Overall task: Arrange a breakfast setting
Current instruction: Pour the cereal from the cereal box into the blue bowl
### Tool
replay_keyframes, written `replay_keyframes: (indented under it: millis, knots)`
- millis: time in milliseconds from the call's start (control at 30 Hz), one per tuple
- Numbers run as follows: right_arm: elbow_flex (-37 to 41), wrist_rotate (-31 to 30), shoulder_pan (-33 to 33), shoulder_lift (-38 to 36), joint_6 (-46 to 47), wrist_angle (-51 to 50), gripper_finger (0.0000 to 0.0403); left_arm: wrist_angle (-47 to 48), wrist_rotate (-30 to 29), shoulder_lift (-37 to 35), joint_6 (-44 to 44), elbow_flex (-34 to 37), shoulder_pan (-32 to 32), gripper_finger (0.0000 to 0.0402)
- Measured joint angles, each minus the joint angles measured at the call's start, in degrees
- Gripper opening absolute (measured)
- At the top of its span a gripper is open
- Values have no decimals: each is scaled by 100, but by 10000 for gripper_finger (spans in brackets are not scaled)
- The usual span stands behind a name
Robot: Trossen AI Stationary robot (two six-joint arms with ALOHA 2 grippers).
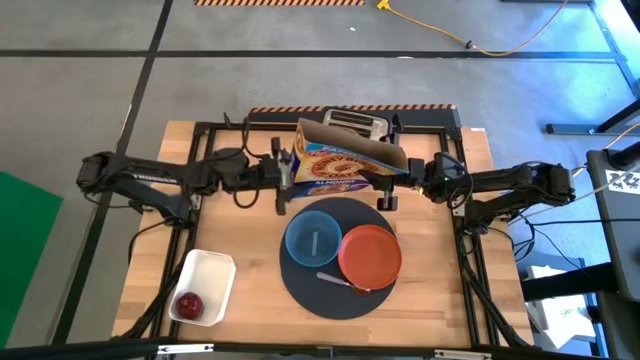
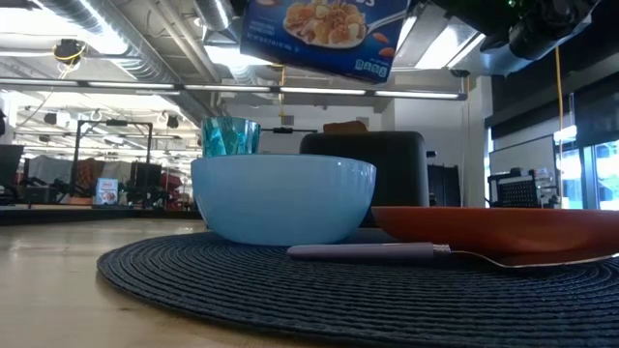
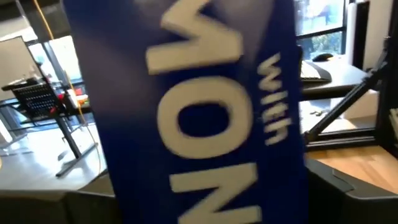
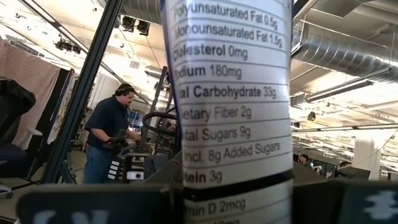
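- While the blue cardboard cereal box [image 1: 345,160] hangs in the air above the far edge of the round dark woven mat [image 1: 300,292], an arm reaches to each of its ends.
- Left gripper [image 1: 285,182]: at the box's end on the left side of the mat. Its wrist view is filled by the box's blue printed face. Whether it grips the box cannot be told.
- Right gripper [image 1: 390,186]: at the opposite end of the box, with its jaws pinching the box. The narrow nutrition panel stands directly before its wrist camera.
- Light blue round bowl [image 1: 314,240]: upright on the mat, left of the mat's centre.
- Orange-red round plate [image 1: 370,255]: on the mat, right of centre, just beside the bowl.
- Metal spoon with a pale handle [image 1: 340,281]: lies on the mat at its near side, with its bowl end by the plate's near rim.
- Small clear greenish glass [image 2: 230,135]: seen from table height behind the bowl, towards the mat's far side.
- Red apple [image 1: 188,304]: off the mat, inside the white rectangular tub [image 1: 212,266], which sits on the wooden table [image 1: 440,300] to the mat's left.
- Silver toaster [image 1: 355,122]: beyond the mat's far edge, partly under the box.
- Person in dark clothing [image 4: 112,143]: stands in the room well beyond the mat.
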State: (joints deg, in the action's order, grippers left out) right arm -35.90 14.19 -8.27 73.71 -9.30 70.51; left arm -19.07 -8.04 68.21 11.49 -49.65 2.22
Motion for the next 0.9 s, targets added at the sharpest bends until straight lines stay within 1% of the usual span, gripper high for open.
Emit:
replay_keyframes:
  millis: [100, 233, 300, 400, 600, 733, 800, 900]
  knots:
    - [0, 45, 0, 0, 0, -12, 85, -179, 15, 59, 35, 0, 17, 262]
    - [0, 43, 0, 0, -2, -34, 85, -123, 25, 61, 131, 0, 82, 260]
    - [0, 42, 0, 0, 0, -57, 85, -122, 21, 63, 131, 0, 98, 252]
    - [0, 45, 0, 0, -4, -139, 85, -97, 33, 63, 119, 1, 130, 227]
    - [-2, 88, 0, 0, -8, -154, 85, -94, 172, 63, 180, 2, 164, 156]
    - [-2, 88, -2, 0, -15, -217, 88, -80, 237, 60, 243, 0, 162, 128]
    - [-11, 101, -2, -8, -15, -388, 100, 36, 224, -7, 262, 2, 157, 122]
    - [-11, 129, 0, -45, -9, -864, 143, 337, 203, -213, 327, 7, 156, 120]
